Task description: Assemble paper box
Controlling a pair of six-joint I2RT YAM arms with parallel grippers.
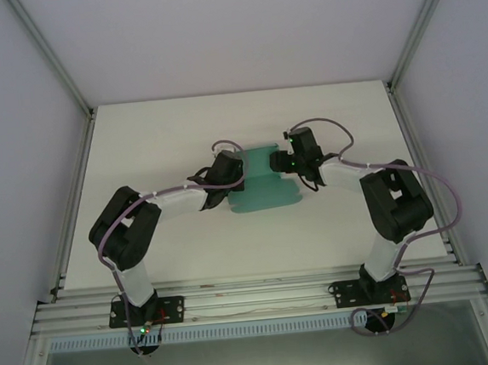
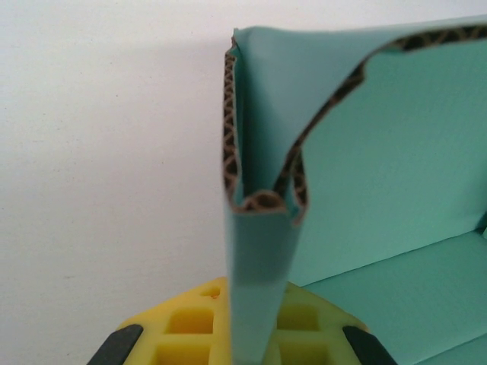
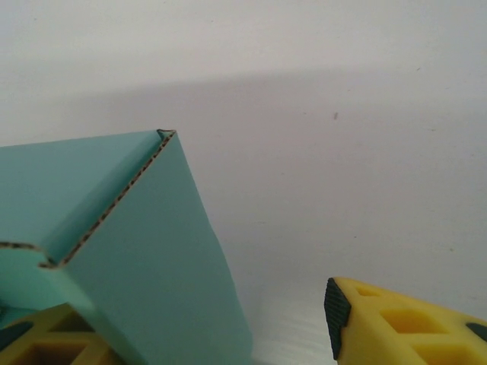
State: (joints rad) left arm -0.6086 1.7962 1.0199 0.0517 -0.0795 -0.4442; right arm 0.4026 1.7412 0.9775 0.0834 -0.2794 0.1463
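Paper box (image 1: pixel 261 185) sits mid-worktop (image 1: pixel 155 139), between my two wrists in the top view. It is teal card, part-folded, with the flat part spread toward my bases.

My left jaws are pinched tight on the paper box. In the left wrist view a doubled-over wall of the paper box (image 2: pixel 259 251) stands upright and runs straight down between my yellow fingers (image 2: pixel 186 331). Brown corrugated edge shows along the fold, and more teal panel lies off to the right.

My right jaws stand apart, gripping nothing. In the right wrist view a folded corner of the paper box (image 3: pixel 144 266) lies over one finger (image 3: pixel 46 338) at lower left; touching or just above it, cannot tell. The other finger (image 3: pixel 403 327) is well clear of the card, with bare white worktop (image 3: pixel 304 114) between them.
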